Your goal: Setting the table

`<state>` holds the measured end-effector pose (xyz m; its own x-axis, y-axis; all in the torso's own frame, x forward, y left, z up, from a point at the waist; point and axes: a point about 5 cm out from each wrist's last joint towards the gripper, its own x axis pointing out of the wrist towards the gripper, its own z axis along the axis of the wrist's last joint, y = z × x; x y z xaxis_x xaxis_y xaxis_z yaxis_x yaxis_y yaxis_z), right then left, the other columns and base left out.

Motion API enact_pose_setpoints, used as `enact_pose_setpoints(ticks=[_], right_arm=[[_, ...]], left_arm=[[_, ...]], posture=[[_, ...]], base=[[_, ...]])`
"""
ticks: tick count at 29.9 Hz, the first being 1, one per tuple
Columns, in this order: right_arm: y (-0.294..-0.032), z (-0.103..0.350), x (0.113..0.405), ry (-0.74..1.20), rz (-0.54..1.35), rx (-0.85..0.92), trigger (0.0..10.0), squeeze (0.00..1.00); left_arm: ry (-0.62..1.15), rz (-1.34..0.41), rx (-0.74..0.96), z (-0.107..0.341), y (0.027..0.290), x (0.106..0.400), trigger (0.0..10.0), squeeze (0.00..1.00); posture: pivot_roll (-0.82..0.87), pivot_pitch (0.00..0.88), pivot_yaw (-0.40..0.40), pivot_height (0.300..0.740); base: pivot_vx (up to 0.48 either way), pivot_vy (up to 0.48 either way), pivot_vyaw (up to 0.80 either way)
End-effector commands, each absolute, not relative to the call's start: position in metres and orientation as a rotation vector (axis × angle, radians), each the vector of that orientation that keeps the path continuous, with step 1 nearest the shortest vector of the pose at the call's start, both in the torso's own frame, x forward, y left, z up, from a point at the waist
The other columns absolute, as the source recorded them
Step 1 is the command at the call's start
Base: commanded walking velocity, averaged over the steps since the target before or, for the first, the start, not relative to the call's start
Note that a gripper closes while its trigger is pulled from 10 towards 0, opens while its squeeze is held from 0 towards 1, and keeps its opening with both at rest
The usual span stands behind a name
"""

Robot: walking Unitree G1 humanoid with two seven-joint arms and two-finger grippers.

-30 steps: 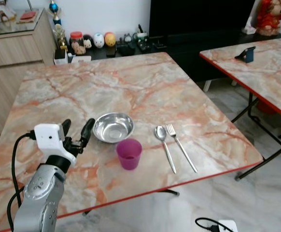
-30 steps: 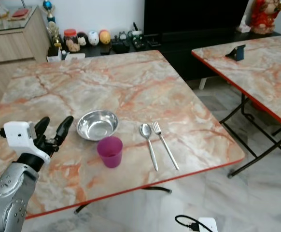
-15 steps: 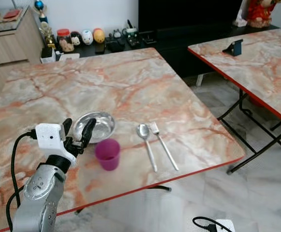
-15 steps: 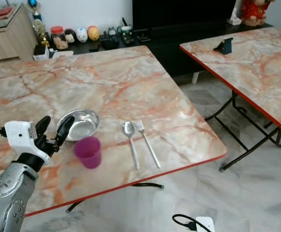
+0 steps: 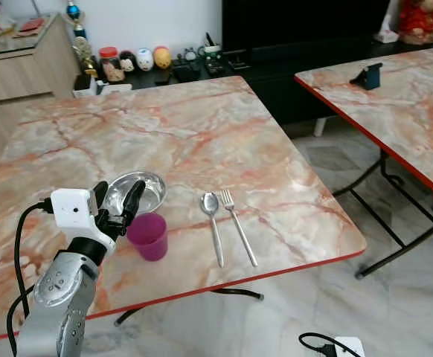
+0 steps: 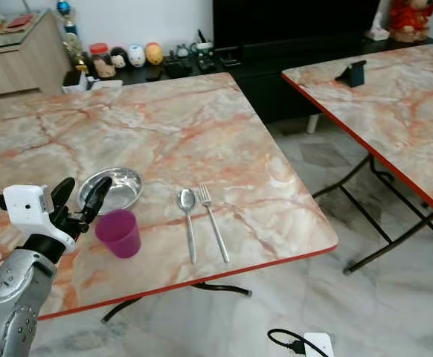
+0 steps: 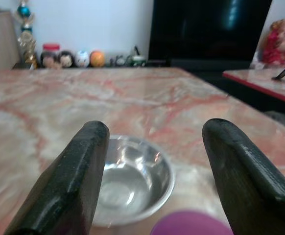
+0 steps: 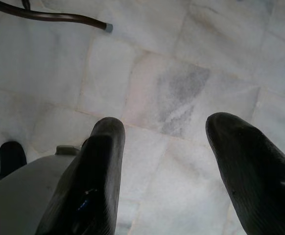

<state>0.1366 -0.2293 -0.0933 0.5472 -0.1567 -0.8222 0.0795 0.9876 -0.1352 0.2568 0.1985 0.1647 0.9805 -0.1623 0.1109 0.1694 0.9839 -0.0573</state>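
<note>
Since a second ago the left gripper (image 5: pixel 116 199) has stayed raised, fingers spread wide and empty, now just short of the bowl (image 5: pixel 137 190) and beside the cup (image 5: pixel 148 236). Spoon (image 5: pixel 212 223) and fork (image 5: pixel 238 226) lie to the right. The right gripper (image 8: pixel 164 166) hangs open over floor.

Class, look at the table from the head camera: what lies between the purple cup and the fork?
The spoon lies between the purple cup and the fork, close beside the fork and parallel to it; the rest is bare marble tabletop, in both eye views.

Bright, even indoor light; soft shadows, near black fingers (image 7: pixel 69 181) blurred
</note>
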Motion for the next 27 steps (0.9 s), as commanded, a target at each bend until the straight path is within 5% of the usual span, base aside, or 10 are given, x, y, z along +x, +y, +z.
enact_pose_setpoints(ticks=[1,10,11,15,16,17,25,26,27], right_arm=[[-0.228,-0.094,0.136,0.984,-0.140,-0.075,10.0,0.00],[-0.228,-0.094,0.135,0.994,-0.130,-0.077,10.0,0.00],[-0.228,-0.094,0.135,0.996,-0.128,-0.078,10.0,0.00],[-0.228,-0.095,0.134,0.998,-0.127,-0.078,10.0,0.00],[-0.228,-0.095,0.134,1.001,-0.125,-0.079,10.0,0.00],[-0.228,-0.095,0.134,1.002,-0.124,-0.079,10.0,0.00],[-0.227,-0.095,0.133,1.009,-0.118,-0.080,10.0,0.00],[-0.227,-0.095,0.133,1.010,-0.117,-0.080,10.0,0.00],[-0.227,-0.095,0.133,1.011,-0.118,-0.080,10.0,0.00]], left_arm=[[-0.054,-0.193,-0.066,0.165,0.204,0.255,10.0,0.00],[0.071,-0.246,-0.040,0.169,0.214,0.252,10.0,0.00],[0.091,-0.249,-0.039,0.170,0.213,0.253,10.0,1.00],[0.131,-0.268,-0.046,0.168,0.210,0.253,10.0,1.00],[0.167,-0.305,-0.054,0.166,0.205,0.252,10.0,0.82],[0.182,-0.332,-0.065,0.165,0.201,0.250,10.0,0.00],[0.213,-0.322,-0.095,0.164,0.196,0.252,10.0,0.00],[0.216,-0.307,-0.106,0.164,0.196,0.254,10.0,1.00],[0.220,-0.300,-0.108,0.164,0.196,0.255,10.0,1.00]], posture=[[0.03,0.000,0.010,0.740],[0.04,0.000,0.014,0.740],[0.04,0.000,0.016,0.740],[0.03,0.000,0.017,0.740],[0.03,0.000,0.018,0.740],[0.03,0.000,0.020,0.740],[0.03,0.000,0.021,0.740],[0.03,0.000,0.023,0.740],[0.03,0.000,0.022,0.740]], base=[[0.000,0.000,0.00],[0.000,0.000,0.00],[0.000,0.000,0.00],[0.000,0.000,0.00],[0.000,0.000,0.00],[0.000,0.000,0.00],[0.000,0.000,0.00],[0.000,0.000,0.00],[0.000,0.000,0.00]])
